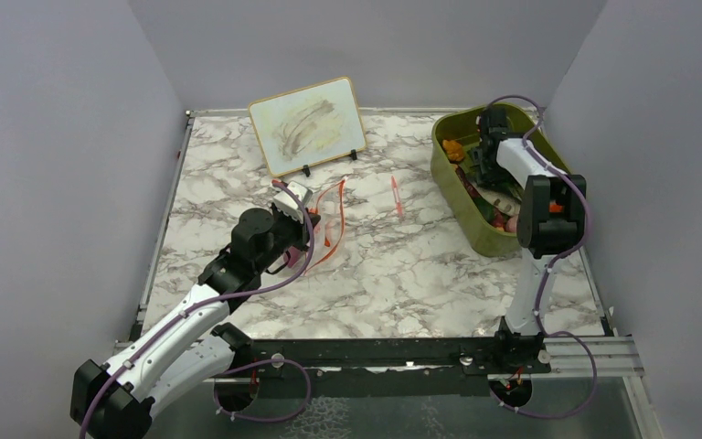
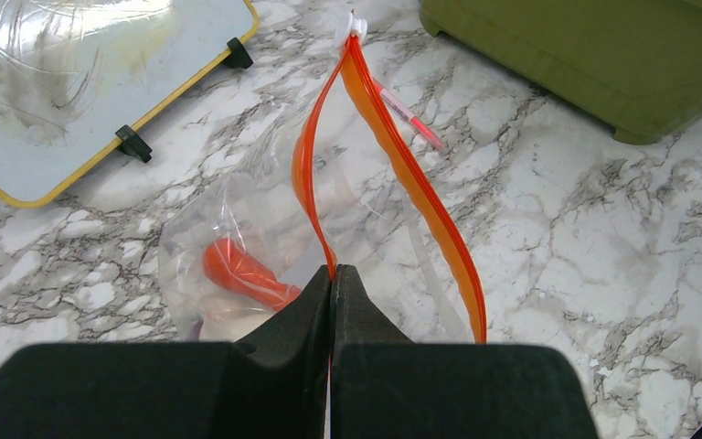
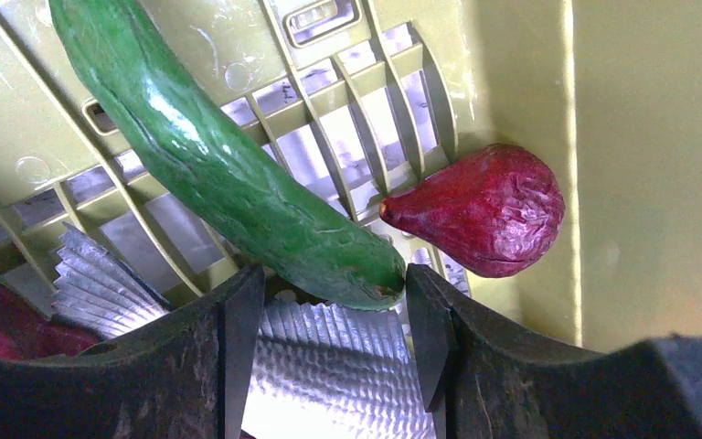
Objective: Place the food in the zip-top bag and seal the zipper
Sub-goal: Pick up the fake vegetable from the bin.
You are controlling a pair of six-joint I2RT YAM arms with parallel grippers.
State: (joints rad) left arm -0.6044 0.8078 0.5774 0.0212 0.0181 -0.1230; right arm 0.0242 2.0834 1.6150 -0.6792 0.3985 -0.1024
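Note:
The clear zip-top bag [image 2: 265,229] lies on the marble table with its mouth open, and the two red-orange zipper [image 2: 420,197] strips stand apart. An orange-red carrot-like piece [image 2: 242,273] lies inside it. My left gripper [image 2: 333,274] is shut on the left zipper strip; it also shows in the top view [image 1: 306,215]. My right gripper [image 3: 334,306] is open inside the olive-green bin [image 1: 448,174]. The tip of a green cucumber [image 3: 228,174] lies between its fingers and touches the right one. A dark red fig-like piece [image 3: 484,208] lies just beyond.
A silver toy fish [image 3: 329,366] lies under the right jaws. An orange piece [image 1: 454,148] sits at the bin's far end. A red-pink pen-like stick [image 1: 396,195] lies between bag and bin. A yellow-framed whiteboard [image 1: 306,123] stands at the back.

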